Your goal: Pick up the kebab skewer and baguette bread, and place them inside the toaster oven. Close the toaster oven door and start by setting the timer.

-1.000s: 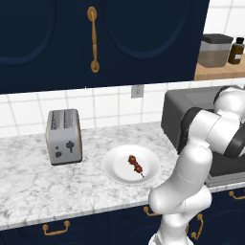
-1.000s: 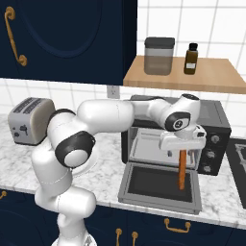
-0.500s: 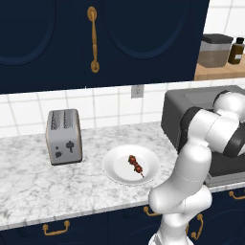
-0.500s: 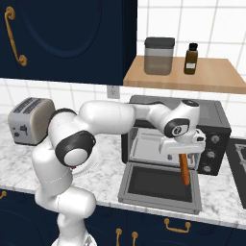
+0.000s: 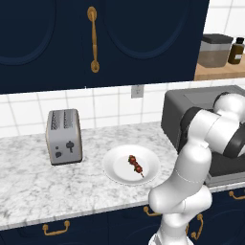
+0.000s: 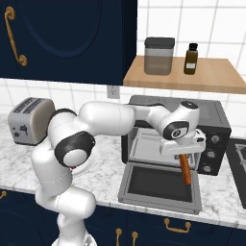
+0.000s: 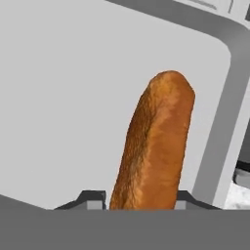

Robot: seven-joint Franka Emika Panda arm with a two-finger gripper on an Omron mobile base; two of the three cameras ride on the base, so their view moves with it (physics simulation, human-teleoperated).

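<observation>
Since the earlier frame, the gripper has moved slightly and the baguette bread has tilted. Left base view: the kebab skewer (image 5: pixel 136 165) lies on the white plate (image 5: pixel 116 171), between the slot toaster (image 5: pixel 63 136) and the toaster oven (image 5: pixel 201 107). Right base view: the gripper (image 6: pixel 183 156) hangs before the oven's opening, above the lowered toaster oven door (image 6: pixel 161 183); the baguette bread (image 6: pixel 185 169) hangs from it. Hand view: the fingers (image 7: pixel 91 199) hold the baguette narrowly.

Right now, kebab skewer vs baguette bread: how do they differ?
The kebab skewer lies flat on the white plate; the baguette bread hangs tilted from the tool over the open toaster oven door. The skewer is short, dark red; the baguette longer, orange-brown. Neither is inside yet.
</observation>
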